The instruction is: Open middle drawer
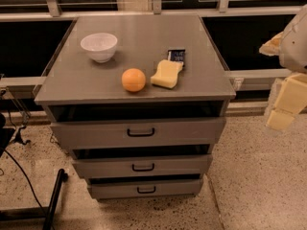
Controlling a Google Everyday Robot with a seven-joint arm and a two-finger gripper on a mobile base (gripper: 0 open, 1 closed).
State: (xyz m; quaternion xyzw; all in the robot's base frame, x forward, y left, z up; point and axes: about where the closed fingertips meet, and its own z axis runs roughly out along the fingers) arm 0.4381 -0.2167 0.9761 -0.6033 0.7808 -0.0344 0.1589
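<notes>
Drawers fill the front of the grey cabinet (62, 75) we face, three of them stacked. We see the middle drawer (110, 166) at six o'clock from the frame's centre, between the taller top drawer (86, 134) and the narrow bottom drawer (115, 189). Its black bar handle (143, 167) sits centred on the front, with a dark gap above. On the cabinet top a white bowl (99, 46) sits at eleven o'clock and an orange (133, 79) near the front edge. At the orange's three o'clock lies a yellow sponge (167, 74), touching a dark packet (176, 56). The gripper (284, 110) hangs at three o'clock, well apart from the cabinet; it is fully open.
</notes>
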